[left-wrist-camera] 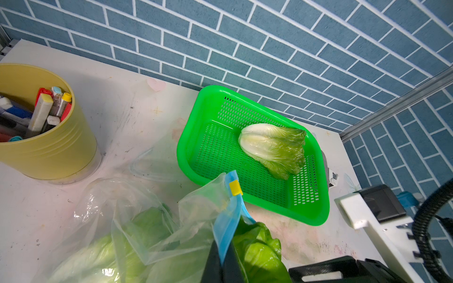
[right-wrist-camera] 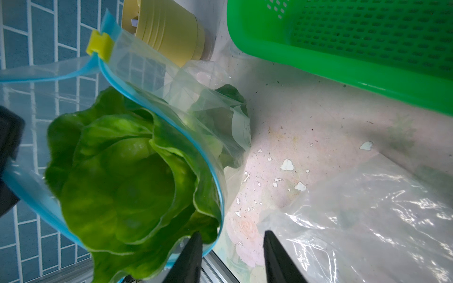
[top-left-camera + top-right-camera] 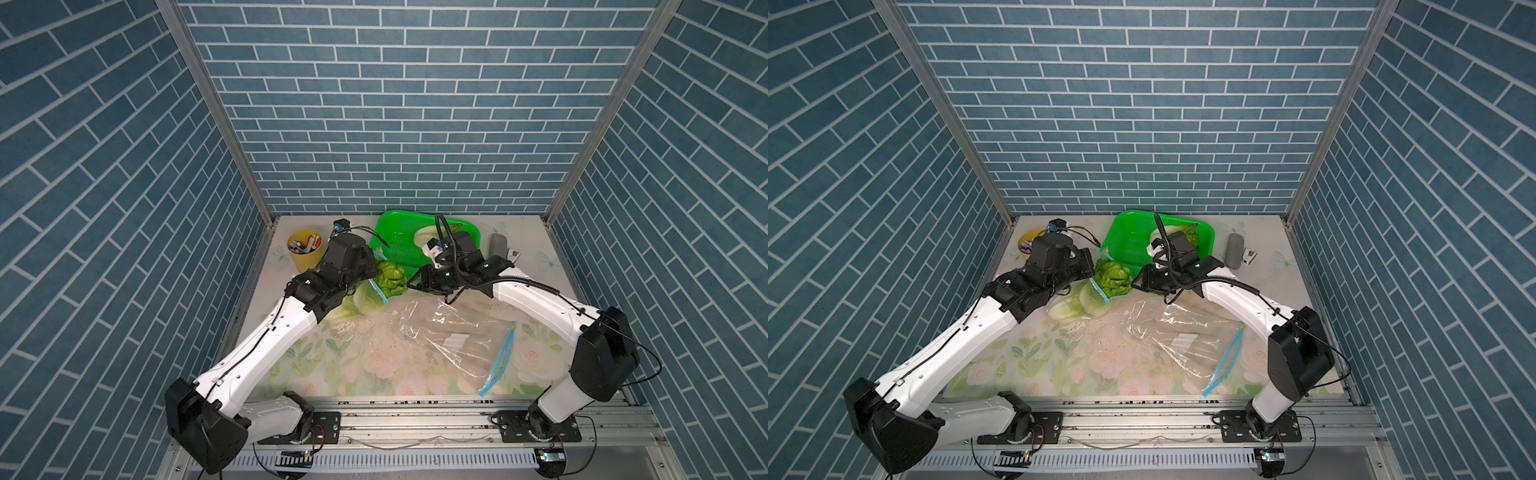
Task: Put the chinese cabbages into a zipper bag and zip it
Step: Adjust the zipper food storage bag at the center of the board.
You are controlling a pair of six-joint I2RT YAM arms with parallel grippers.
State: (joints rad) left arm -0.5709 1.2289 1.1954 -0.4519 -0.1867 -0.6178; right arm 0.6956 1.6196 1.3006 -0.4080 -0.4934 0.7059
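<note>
Left jaws pinch the zipper bag (image 1: 226, 230) rim to hold it open; right jaws half-open, empty, three o'clock of cabbage (image 3: 390, 276)

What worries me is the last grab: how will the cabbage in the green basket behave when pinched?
Lying on its side, the cabbage probably rocks or rolls in the basket. Its thin crinkly leaf end likely crushes; the pale thick base seems firmer.
</note>
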